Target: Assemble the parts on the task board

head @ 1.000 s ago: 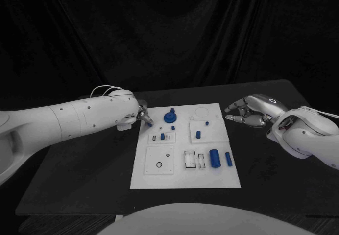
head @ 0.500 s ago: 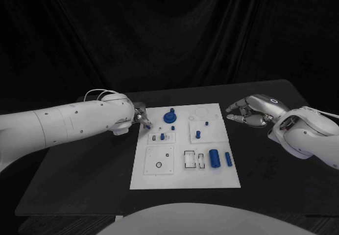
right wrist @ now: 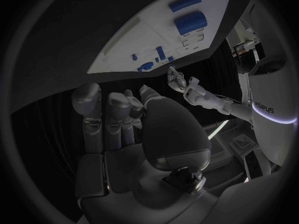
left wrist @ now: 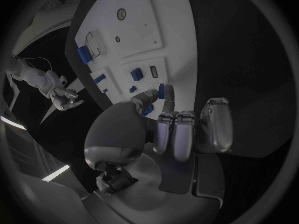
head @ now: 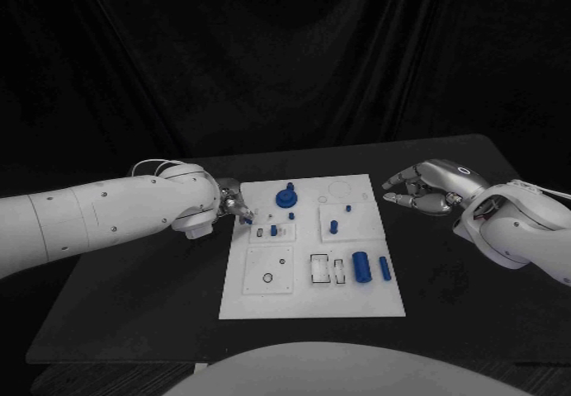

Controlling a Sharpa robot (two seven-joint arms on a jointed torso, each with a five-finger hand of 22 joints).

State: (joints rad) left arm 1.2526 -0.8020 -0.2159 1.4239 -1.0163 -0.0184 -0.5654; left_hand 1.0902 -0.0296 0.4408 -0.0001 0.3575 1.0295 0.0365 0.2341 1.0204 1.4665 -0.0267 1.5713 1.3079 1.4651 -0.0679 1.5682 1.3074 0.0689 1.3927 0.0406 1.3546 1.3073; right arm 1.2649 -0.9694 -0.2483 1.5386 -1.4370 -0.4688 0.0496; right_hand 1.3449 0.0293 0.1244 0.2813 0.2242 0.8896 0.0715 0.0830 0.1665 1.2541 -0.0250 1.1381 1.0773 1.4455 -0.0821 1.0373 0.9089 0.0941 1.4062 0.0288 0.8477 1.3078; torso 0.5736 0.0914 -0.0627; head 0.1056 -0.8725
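Note:
The white task board [head: 312, 285] lies mid-table and carries several blue parts: a round gear-like piece [head: 285, 198], a thick cylinder [head: 361, 266], a thinner cylinder [head: 384, 266] and small pegs [head: 334, 225]. My left hand [head: 233, 205] hovers at the board's far-left edge. It pinches a small blue peg [head: 247, 219] between thumb and finger; the left wrist view shows that peg [left wrist: 161, 90] at the fingertips of the hand [left wrist: 177, 129], above the board [left wrist: 149, 30]. My right hand [head: 419, 192] hangs beside the board's far-right corner, fingers curled in on nothing [right wrist: 140, 129].
The black table [head: 143, 289] stretches bare on both sides of the board. White inset panels on the board [head: 269, 269] have small holes and rectangular slots [head: 321, 269]. A black curtain closes the back.
My left arm has risen slightly. Its hand, with the blue peg, has slid slightly nearer along the board's left edge. The right hand has stayed put.

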